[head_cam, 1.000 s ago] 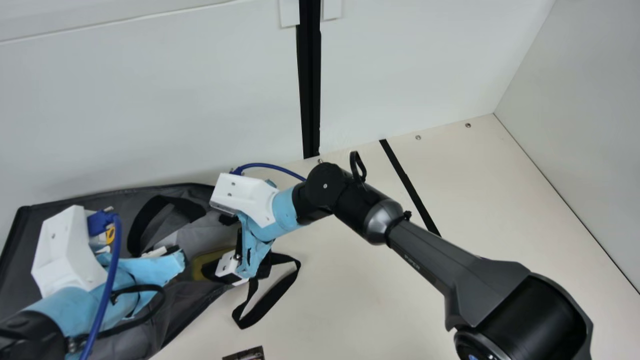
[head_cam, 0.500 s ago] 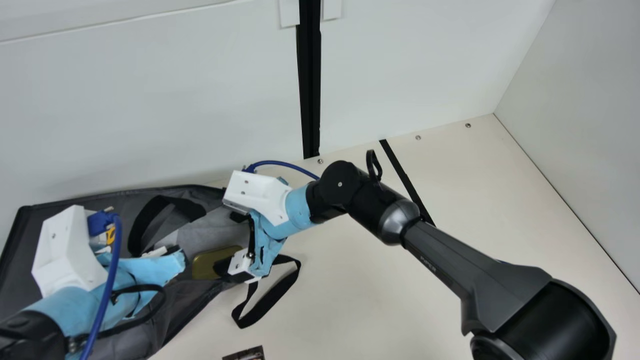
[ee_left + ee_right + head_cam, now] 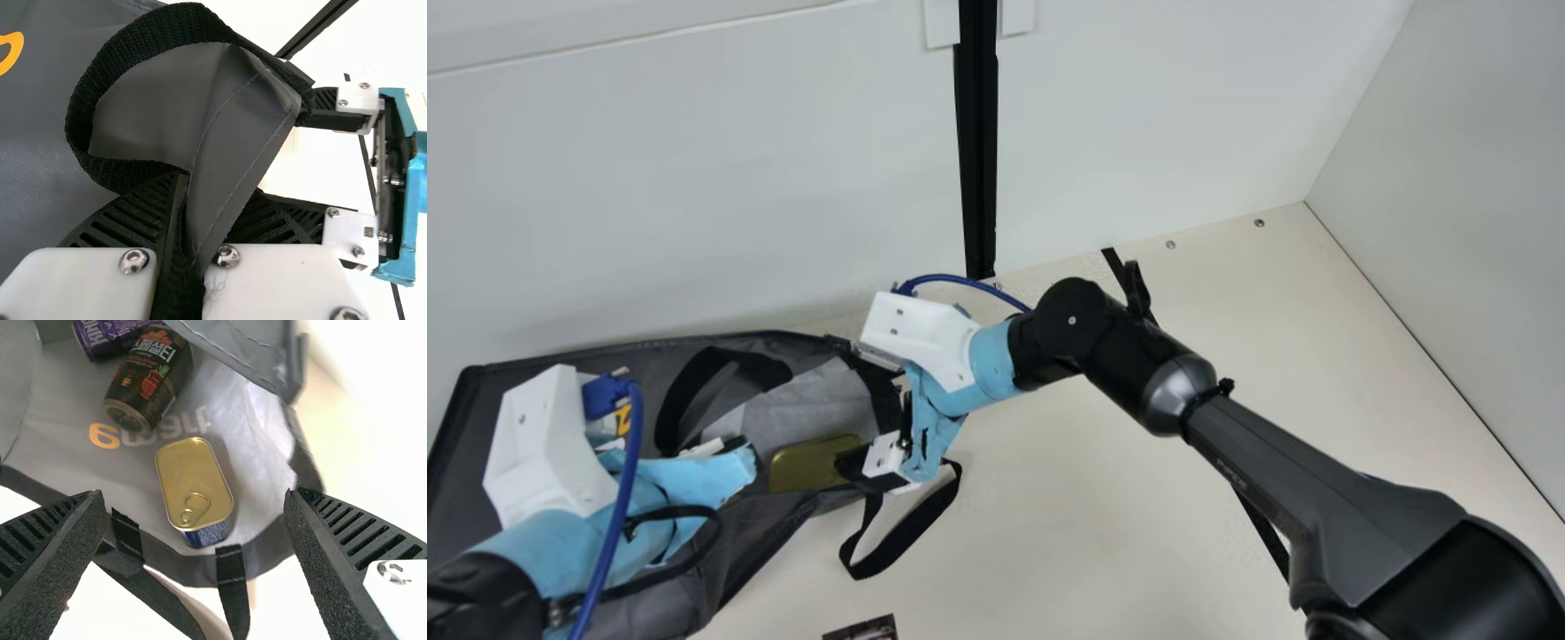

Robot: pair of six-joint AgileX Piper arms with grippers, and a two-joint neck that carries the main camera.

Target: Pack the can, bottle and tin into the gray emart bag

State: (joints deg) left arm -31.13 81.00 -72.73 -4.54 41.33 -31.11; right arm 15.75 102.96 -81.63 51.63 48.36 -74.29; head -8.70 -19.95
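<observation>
Gold tin is lying inside the gray emart bag

The gray emart bag (image 3: 783,409) is lying open on the cream table (image 3: 1067,498), and it is holding three things. The tin (image 3: 190,470) is resting flat on the pale lining near the mouth, lid up. Farther in, a dark can (image 3: 148,380) is lying on its side, and a purple container (image 3: 110,333) is lying just beside its far end.

The tin is showing a smooth gold lid, rounded corners, a ring pull (image 3: 195,509) and a blue printed side. The dark can is wearing a red leaf and colored print.

The left gripper (image 3: 735,452) is pinching the bag's edge between closed fingers, beside a black handle loop (image 3: 83,127). The right gripper (image 3: 854,404) is hanging at the mouth, its jaws standing wide apart and gripping nothing; the tin is lying beyond the gap between them.

A second strap (image 3: 898,542) is looping out onto the table beyond the rim, near the right gripper. Past it, the cream surface is running out under the right arm toward the side wall (image 3: 1476,222).
</observation>
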